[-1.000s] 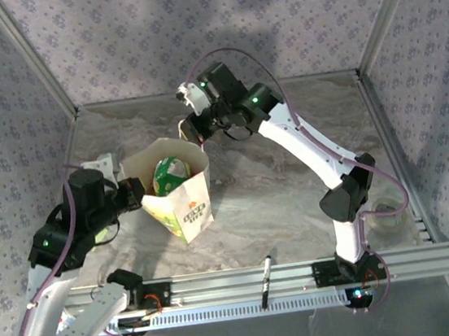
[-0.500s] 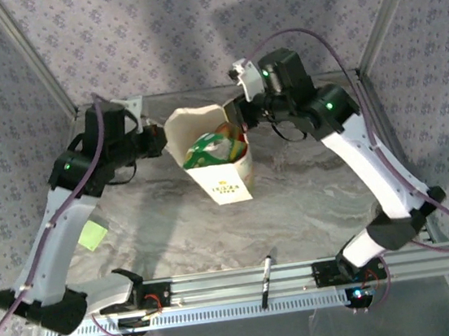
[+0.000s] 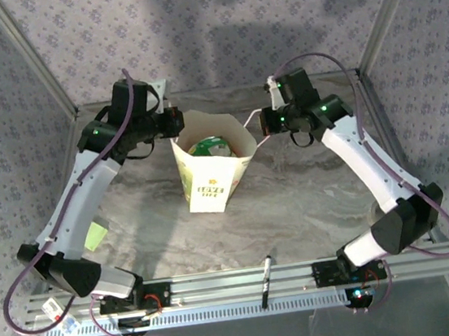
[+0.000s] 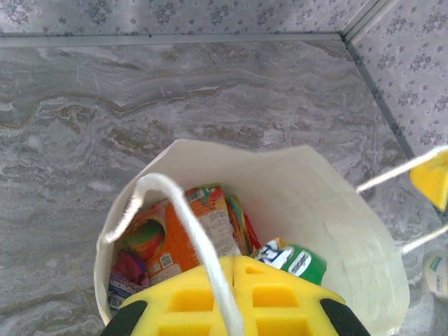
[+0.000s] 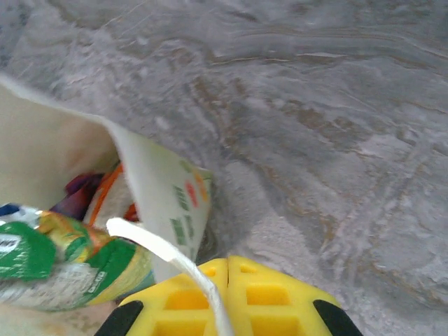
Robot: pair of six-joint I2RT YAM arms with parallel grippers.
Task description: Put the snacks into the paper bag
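The cream paper bag (image 3: 209, 188) stands open-mouthed in the middle of the table between both arms. My left gripper (image 3: 174, 125) is shut on its left white handle (image 4: 189, 217), and my right gripper (image 3: 261, 122) is shut on the right handle (image 5: 154, 245). The left wrist view looks down past the left gripper (image 4: 233, 257) into the bag (image 4: 336, 231). Inside lie the snacks: an orange packet (image 4: 168, 231), a green-and-white packet (image 4: 297, 260) and a purple one (image 4: 122, 280). In the right wrist view the right gripper (image 5: 227, 260) is beside the bag's printed wall (image 5: 175, 203), with the green packet (image 5: 63, 269) inside.
A black pen (image 3: 266, 282) lies across the front aluminium rail (image 3: 303, 275). A small flat yellow-green piece (image 3: 93, 233) lies on the marble tabletop beside the left arm. Patterned walls and metal posts close in the back and sides.
Both arms have carried the bag by its handles from the front left to the middle of the table, farther back. The left arm now reaches higher and farther, and the handles are pulled apart.
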